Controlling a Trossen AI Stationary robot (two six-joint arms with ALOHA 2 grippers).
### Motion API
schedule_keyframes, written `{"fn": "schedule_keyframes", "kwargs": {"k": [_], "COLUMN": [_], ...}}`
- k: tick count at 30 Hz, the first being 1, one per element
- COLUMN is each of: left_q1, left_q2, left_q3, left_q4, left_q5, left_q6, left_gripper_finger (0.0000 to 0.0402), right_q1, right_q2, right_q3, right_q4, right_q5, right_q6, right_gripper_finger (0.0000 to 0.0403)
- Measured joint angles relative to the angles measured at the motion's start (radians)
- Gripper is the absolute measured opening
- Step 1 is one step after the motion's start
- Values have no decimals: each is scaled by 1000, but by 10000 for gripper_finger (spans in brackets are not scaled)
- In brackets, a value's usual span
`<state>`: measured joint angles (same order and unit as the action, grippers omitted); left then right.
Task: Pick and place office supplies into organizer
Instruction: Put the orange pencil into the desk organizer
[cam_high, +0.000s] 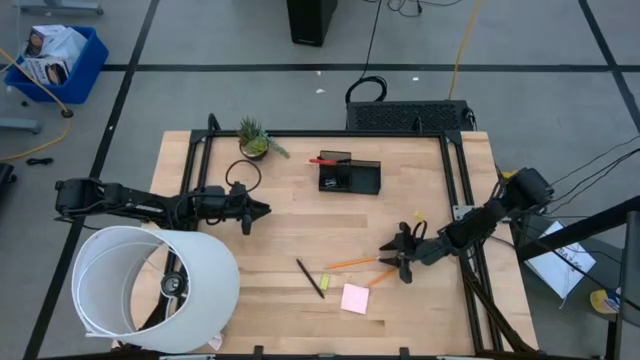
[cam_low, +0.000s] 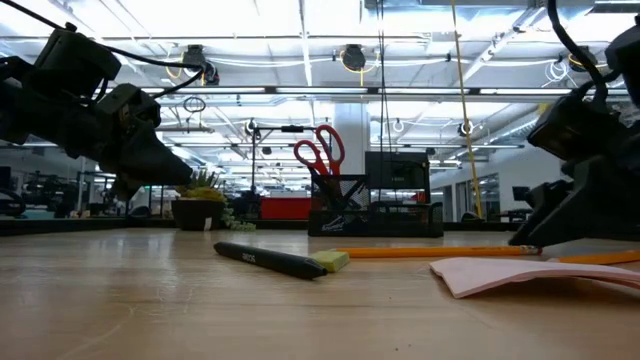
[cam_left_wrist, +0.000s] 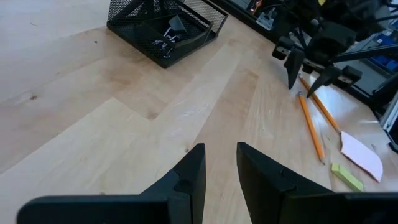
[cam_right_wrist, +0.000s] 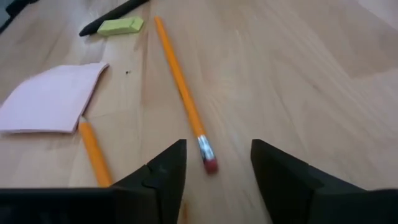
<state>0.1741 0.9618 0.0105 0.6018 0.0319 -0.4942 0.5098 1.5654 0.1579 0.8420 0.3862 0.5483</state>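
Observation:
The dark organizer (cam_high: 350, 177) stands on the far middle of the table, with the red-handled scissors (cam_low: 320, 150) upright in it. A black pen (cam_high: 310, 278), a yellow-green piece (cam_high: 325, 281), a pink pad (cam_high: 355, 298) and two orange pencils (cam_high: 350, 262) lie flat on the near middle. My right gripper (cam_high: 395, 255) is open and low over the table. Its fingers stand either side of the eraser end (cam_right_wrist: 208, 163) of one pencil without touching it. The second pencil (cam_right_wrist: 93, 152) lies beside the pad (cam_right_wrist: 53, 99). My left gripper (cam_high: 255, 212) hovers left of the organizer, narrowly open (cam_left_wrist: 221, 168).
A large white cylinder (cam_high: 150, 285) lies at the near left corner beside my left arm. A small potted plant (cam_high: 255, 140) sits at the far left, with my left gripper's looped cable beside it. Black frame rails (cam_high: 455, 180) border the table. Bare wood shows between the two grippers.

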Motion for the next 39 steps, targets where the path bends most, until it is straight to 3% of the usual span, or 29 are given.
{"fn": "schedule_keyframes", "kwargs": {"k": [7, 15, 27, 33, 39], "left_q1": [0, 0, 0, 0, 0], "left_q2": [0, 0, 0, 0, 0], "left_q3": [0, 0, 0, 0, 0], "left_q4": [0, -1, 2, 3, 4], "left_q5": [1, 11, -5, -7, -7], "left_q6": [-6, -8, -6, -5, -5], "left_gripper_finger": [93, 93, 93, 93, 93], "right_q1": [19, 105, 136, 131, 130], "right_q2": [144, 264, 343, 343, 343], "right_q3": [86, 85, 78, 50, 39], "right_q4": [27, 114, 145, 148, 154], "right_q5": [39, 188, 279, 265, 264], "right_q6": [-59, 21, -41, -30, 1], "right_gripper_finger": [190, 167, 166, 131, 66]}}
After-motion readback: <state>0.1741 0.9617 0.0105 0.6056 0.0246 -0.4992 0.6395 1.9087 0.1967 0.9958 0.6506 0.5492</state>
